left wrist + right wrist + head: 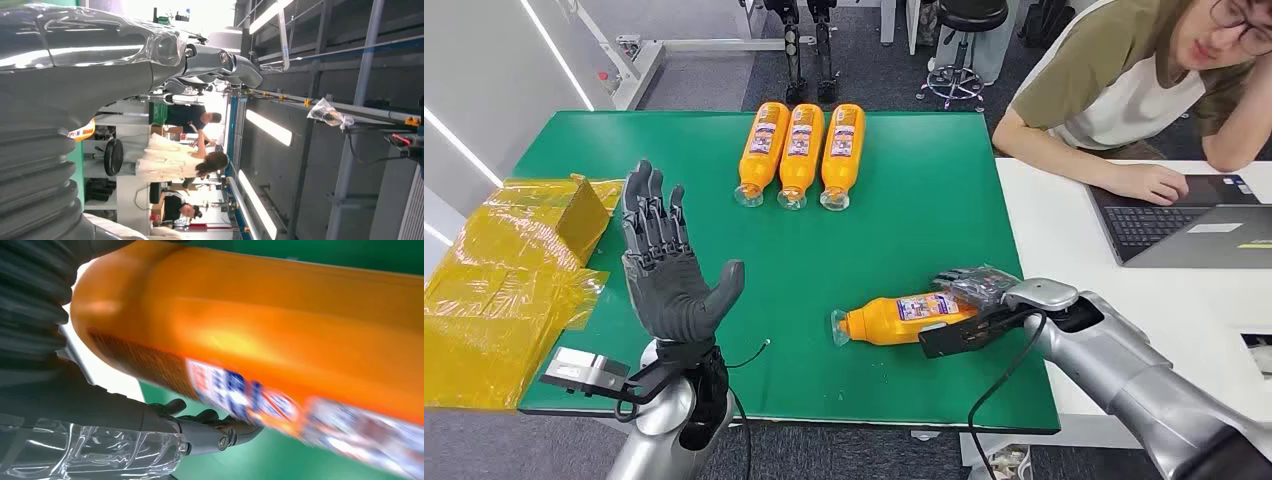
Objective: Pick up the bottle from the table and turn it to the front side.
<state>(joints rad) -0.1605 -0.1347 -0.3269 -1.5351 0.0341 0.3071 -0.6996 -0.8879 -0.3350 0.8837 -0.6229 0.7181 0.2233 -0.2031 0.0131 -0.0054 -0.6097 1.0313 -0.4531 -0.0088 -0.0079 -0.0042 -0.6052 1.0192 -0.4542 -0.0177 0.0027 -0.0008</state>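
Bottle [894,320] lies on its side at the near edge of the green table [924,210], right hand [972,300] gripping its base end; smooth rigid plastic, likely slippery, best held mid-body; left hand [664,265] raised, fingers spread, empty.

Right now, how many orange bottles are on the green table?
4. Three lie side by side at the far edge. The fourth bottle lies nearer, in the right hand.
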